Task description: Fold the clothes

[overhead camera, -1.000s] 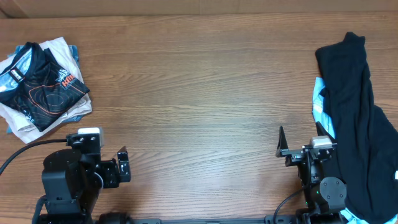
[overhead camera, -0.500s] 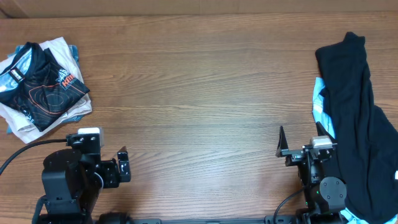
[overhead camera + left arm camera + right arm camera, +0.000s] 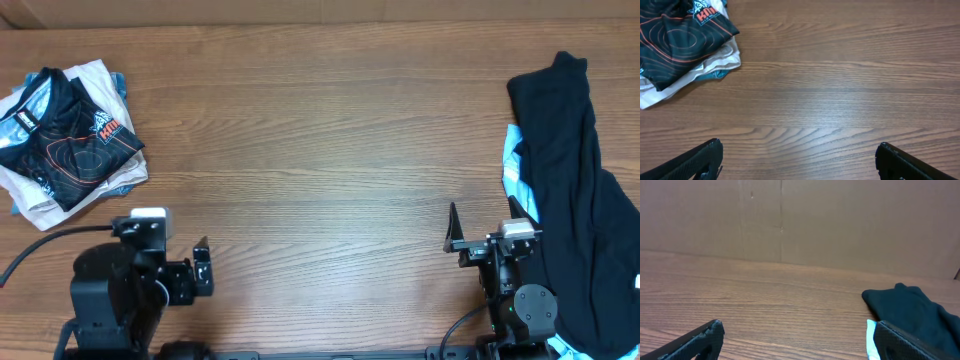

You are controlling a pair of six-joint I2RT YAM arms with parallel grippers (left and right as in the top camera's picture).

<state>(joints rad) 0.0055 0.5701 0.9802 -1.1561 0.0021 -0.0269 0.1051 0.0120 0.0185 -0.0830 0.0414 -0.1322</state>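
Looking at the black jersey (image 3: 68,135) first, it lies folded small on top of a white shirt (image 3: 95,78) near the far left corner of the counter (image 3: 320,140), so that part looks done. A big black cloth (image 3: 575,190) lies long and messy along the right edge. A bit of light blue cloth (image 3: 511,165) peeks out from under it, and this pile looks not folded yet. The left tool (image 3: 799,146) is wide open and holds nothing. The right tool (image 3: 799,325) is wide open too, just beside the messy cloth. The middle of the counter is bare wood, so there is lots of room to spread things out. Both piles sit close to the sides, so a careless pull could drag cloth off the edge.
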